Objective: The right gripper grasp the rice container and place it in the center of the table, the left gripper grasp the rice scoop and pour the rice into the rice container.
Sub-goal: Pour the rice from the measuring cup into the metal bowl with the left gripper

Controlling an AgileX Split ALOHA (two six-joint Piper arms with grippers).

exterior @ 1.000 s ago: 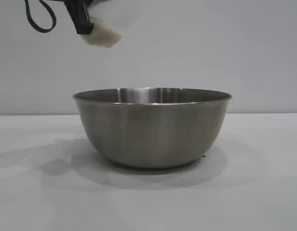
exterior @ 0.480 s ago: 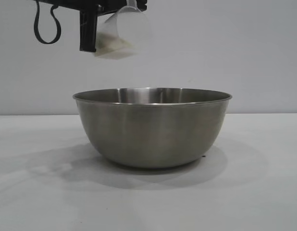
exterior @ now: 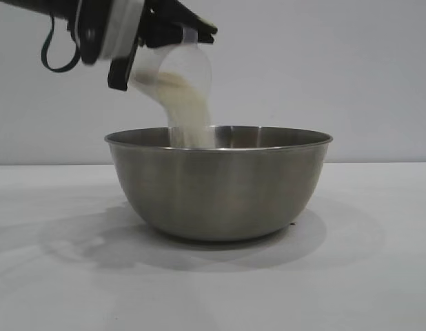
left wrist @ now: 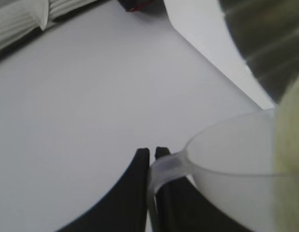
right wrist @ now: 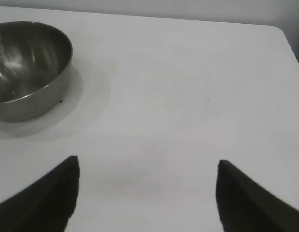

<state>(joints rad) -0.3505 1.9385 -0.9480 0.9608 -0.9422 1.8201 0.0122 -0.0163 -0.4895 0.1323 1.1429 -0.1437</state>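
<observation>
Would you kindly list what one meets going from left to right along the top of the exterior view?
Black cable loop → left claw → rice scoop, tipped, with rice streaming down into the rice container.

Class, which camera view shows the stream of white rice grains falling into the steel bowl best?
The exterior view: the white rice grains pour from the tilted clear plastic scoop into the round brushed-steel bowl. The left wrist view shows only a pale blurred mass at the scoop's mouth. The right wrist view shows the bowl, with at most a faint streak at its edge.
</observation>
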